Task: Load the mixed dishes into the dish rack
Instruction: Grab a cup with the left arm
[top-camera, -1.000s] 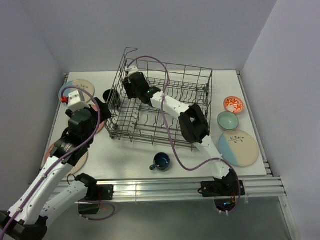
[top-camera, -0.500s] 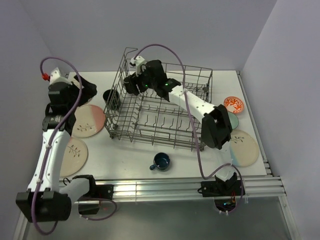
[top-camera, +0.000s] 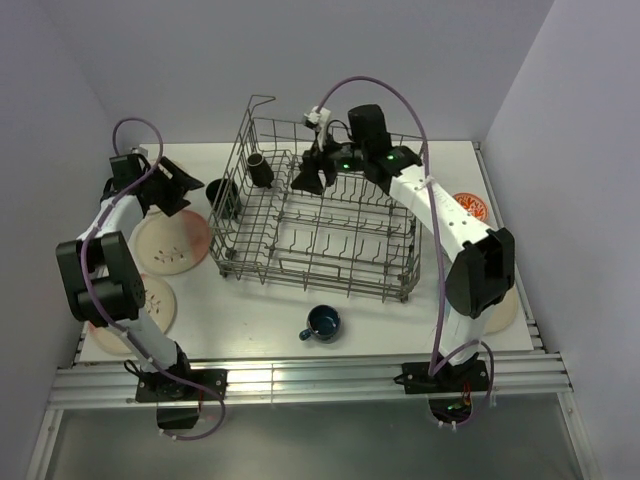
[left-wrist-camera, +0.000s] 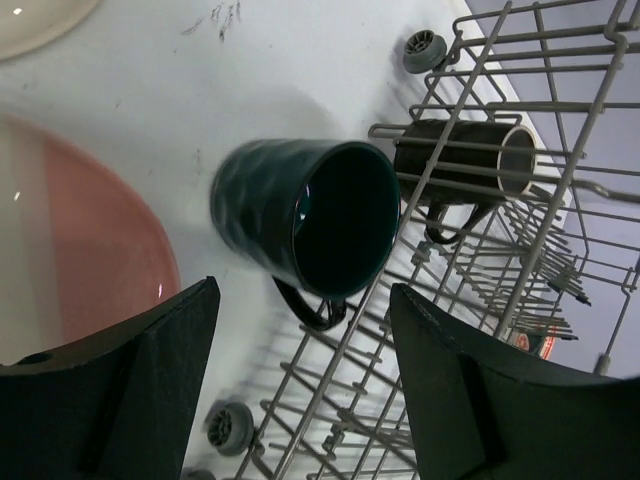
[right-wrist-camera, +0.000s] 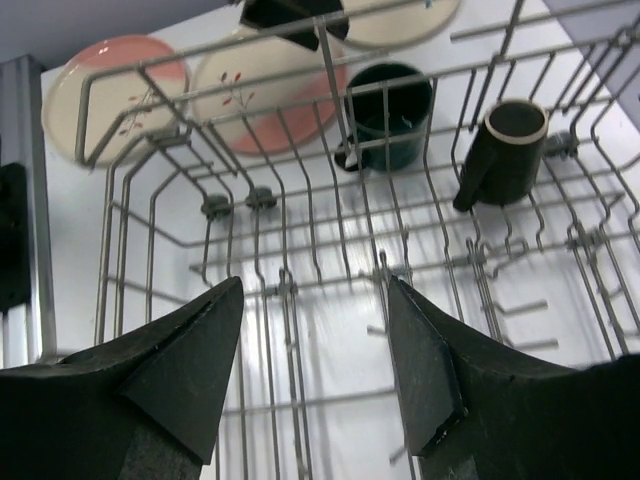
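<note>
The grey wire dish rack stands mid-table. A brown mug rests on tines in its back left corner; it also shows in the right wrist view and the left wrist view. My right gripper hangs open and empty over the rack's back. My left gripper is open and empty, just short of a dark green mug outside the rack's left wall. A teal-blue mug sits in front of the rack.
Plates lie at the left: a pink one, another nearer, and a third under the left arm. The orange-red bowl and a plate peek out behind the right arm. The pale green bowl is hidden.
My right gripper has let go of the brown mug in the rack's back left corner and drawn back to the right. My left arm has swung to the back left, up to the dark green mug.
</note>
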